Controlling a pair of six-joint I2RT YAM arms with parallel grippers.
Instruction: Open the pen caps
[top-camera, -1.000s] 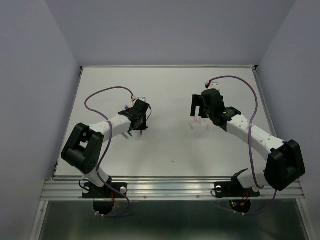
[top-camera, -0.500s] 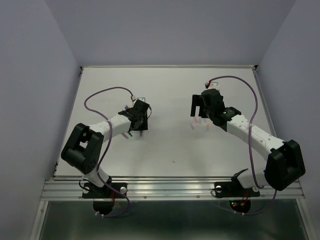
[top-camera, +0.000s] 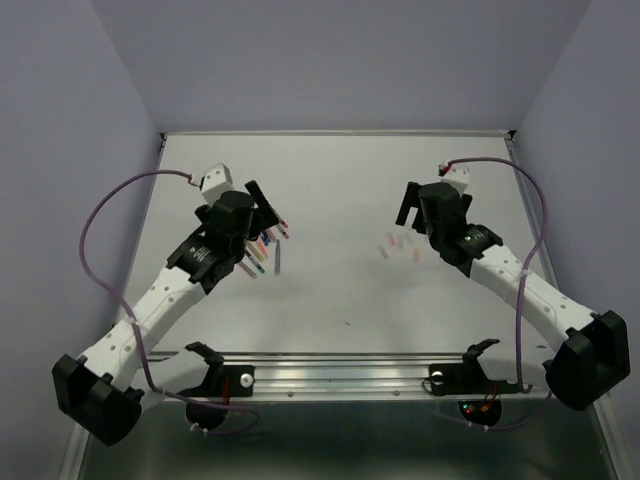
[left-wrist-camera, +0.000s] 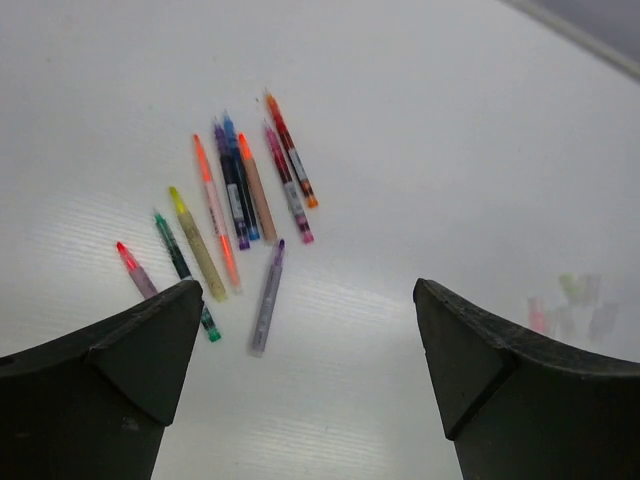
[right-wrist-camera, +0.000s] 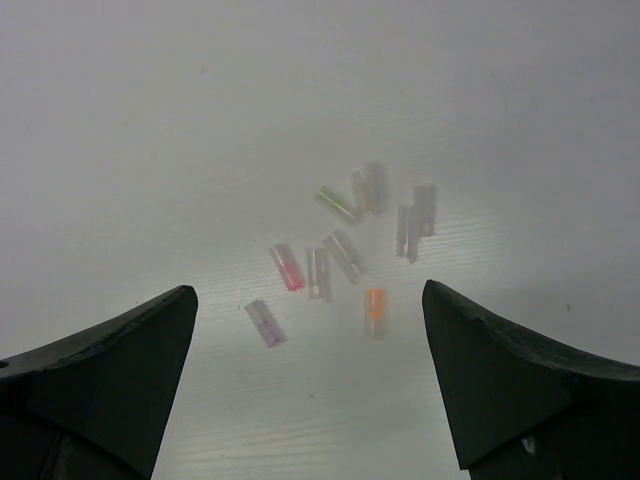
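1. Black fingers (left-wrist-camera: 130, 360) of the left gripper (left-wrist-camera: 305, 292) stand wide apart with nothing between them, above the white table (left-wrist-camera: 450, 130).
2. Just ahead of that gripper, toward its left finger, the pens (left-wrist-camera: 240, 200) lie fanned side by side with their coloured tips at the far ends. A lilac pen (left-wrist-camera: 267, 297) lies nearest the gap.
3. Well off to its right, the pen caps (left-wrist-camera: 570, 300) show only as faint specks.
4. The right gripper (right-wrist-camera: 309, 292) is likewise spread wide and empty.
5. Straight ahead of its gap those caps lie loose and scattered. The purple cap (right-wrist-camera: 265, 322) is nearest, then the orange cap (right-wrist-camera: 375, 312) and pink cap (right-wrist-camera: 287, 267), with the green cap (right-wrist-camera: 337, 204) farther out.
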